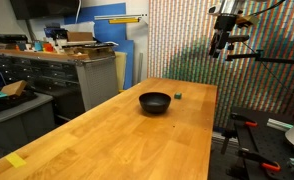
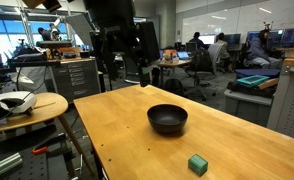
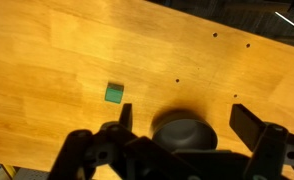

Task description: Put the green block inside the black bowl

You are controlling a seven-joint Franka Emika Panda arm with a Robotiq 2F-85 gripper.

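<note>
Green block (image 3: 114, 93) rests on the wooden table (image 3: 47, 60), near the black bowl (image 3: 184, 132) but not touching it. Gripper (image 3: 185, 118) hangs high, jaws spread wide and empty. Judged step: approach. Centre over the block, descend straight, and close on flat faces. The gripper body cuts off the bowl's lower rim; the block's orientation is readable in an exterior view (image 1: 178, 96).

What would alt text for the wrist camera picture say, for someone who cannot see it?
Seen from above, a small green block lies on a wooden table, apart from an empty black bowl. The gripper, its two dark fingers spread open, reaches in from the bottom edge, framing the bowl.
</note>
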